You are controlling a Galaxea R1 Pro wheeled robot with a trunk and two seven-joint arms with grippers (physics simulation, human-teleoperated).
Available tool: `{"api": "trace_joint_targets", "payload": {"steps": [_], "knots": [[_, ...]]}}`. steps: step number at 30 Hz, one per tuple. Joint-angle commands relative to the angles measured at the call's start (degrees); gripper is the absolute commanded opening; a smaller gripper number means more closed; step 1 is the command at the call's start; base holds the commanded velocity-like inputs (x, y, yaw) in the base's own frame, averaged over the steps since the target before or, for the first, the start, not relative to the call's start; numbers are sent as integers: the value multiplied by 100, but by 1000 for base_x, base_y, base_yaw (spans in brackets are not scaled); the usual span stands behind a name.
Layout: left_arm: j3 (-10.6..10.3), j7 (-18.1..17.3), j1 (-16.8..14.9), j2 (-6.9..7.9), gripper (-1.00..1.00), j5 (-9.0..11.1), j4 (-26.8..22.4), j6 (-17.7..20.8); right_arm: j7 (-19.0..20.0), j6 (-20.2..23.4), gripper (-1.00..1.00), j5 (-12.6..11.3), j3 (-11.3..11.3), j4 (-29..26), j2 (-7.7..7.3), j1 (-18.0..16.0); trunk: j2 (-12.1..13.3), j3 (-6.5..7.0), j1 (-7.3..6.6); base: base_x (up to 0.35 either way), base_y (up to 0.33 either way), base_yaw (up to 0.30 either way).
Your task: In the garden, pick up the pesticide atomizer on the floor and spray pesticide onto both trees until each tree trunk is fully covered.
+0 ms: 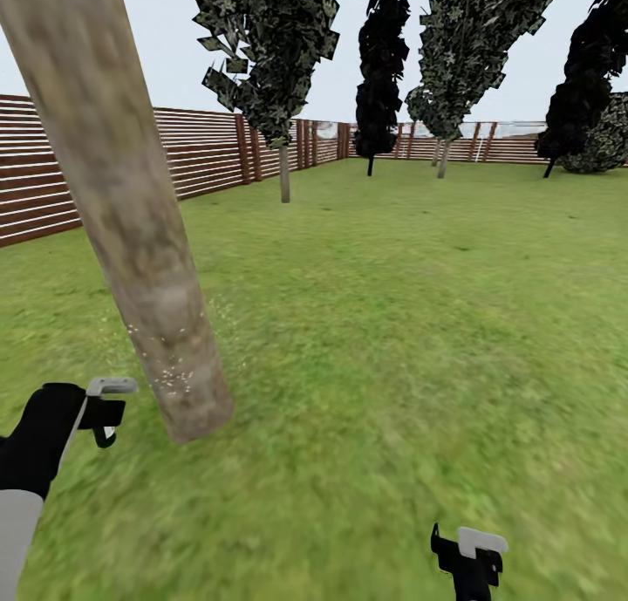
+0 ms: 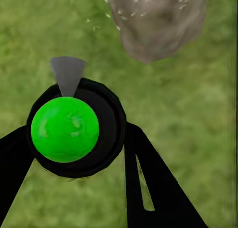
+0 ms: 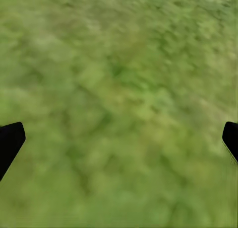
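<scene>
Between my left gripper's black fingers (image 2: 148,183) sits the pesticide atomizer (image 2: 74,131), a dark round bottle whose top shows bright green here. Its grey nozzle (image 2: 68,73) points toward the foot of the near tree trunk (image 2: 158,24). That trunk (image 1: 131,217) is thick, mottled grey-brown and leans across the left of the head view, with white specks scattered around its base (image 1: 170,376). My left gripper (image 1: 103,413) is just left of the base and shut on the bottle. A second tree (image 1: 284,169) stands further back by the fence. My right gripper (image 1: 471,556) hangs open over bare grass.
Grass lawn (image 1: 392,322) spreads ahead and to the right. A brown slatted fence (image 1: 201,156) closes the left and far sides. Another leafy tree (image 1: 443,158) and two narrow black-leaved trees (image 1: 379,78) (image 1: 580,95) stand at the back.
</scene>
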Motion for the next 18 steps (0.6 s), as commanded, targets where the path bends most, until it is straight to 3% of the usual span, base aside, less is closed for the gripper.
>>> {"api": "trace_joint_targets", "payload": {"steps": [1,7,18], "knots": [[26,-57,-6,3,-100,-58,-15,19,-14,-13,100,56,-45,5,1,-4,-2,-5,1,214,-202,1],[47,-43,-13,26,-100,-58,-86,11,-14,-13,100,60,-45,5,1,-4,-2,-5,1,154,-218,3],[40,9,-13,6,-100,-58,-84,9,-14,-13,100,61,-45,5,1,-4,-2,-5,1,8,-275,223]]}}
